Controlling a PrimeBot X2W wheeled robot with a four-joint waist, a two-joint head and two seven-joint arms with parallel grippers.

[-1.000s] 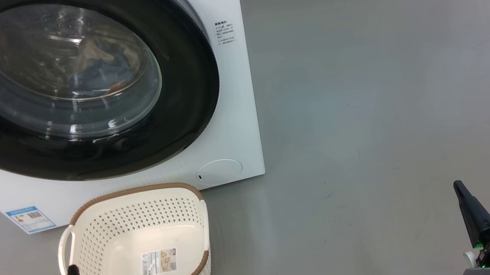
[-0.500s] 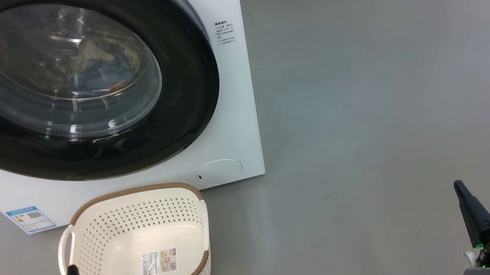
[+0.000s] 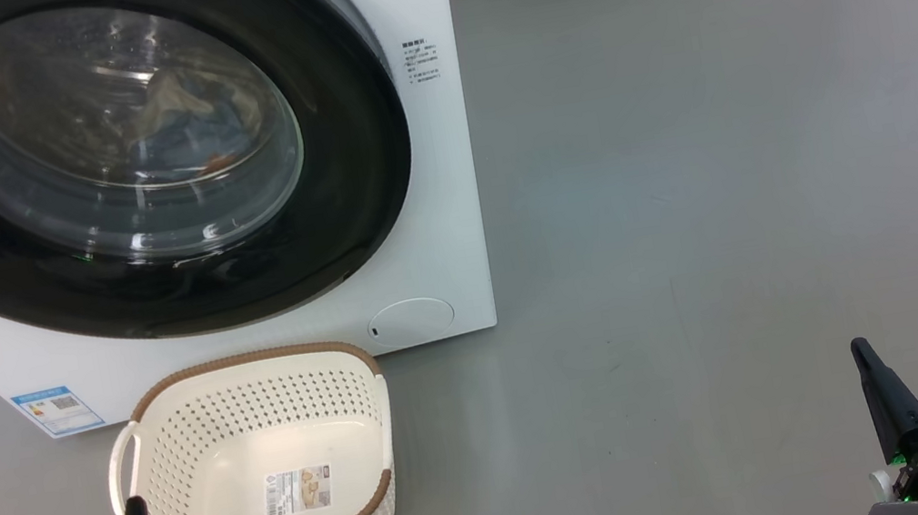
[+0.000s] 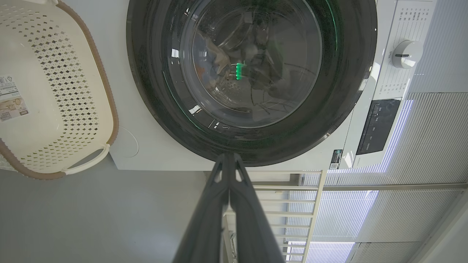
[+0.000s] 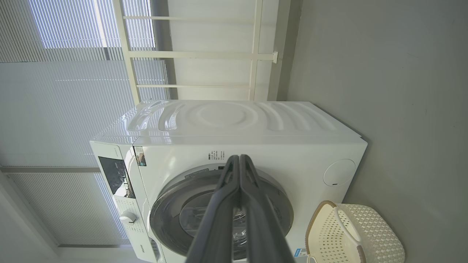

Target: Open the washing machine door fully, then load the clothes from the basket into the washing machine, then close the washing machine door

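Door (image 3: 358,172) shut, clothes (image 3: 183,117) behind its glass (basket (image 3: 254,358) just below). Left gripper (image 3: 133,504) and right gripper (image 3: 858,347) both pinched together, empty.

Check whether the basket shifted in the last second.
No. In the head view the basket sits where it did, its back rim just in front of the washer's flap and sticker.

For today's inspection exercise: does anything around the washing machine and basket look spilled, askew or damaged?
Nothing stands out. The washing machine door looks shut, the clothes lie inside behind its glass, and the basket stands upright and empty on the floor, with nothing spilled around it.
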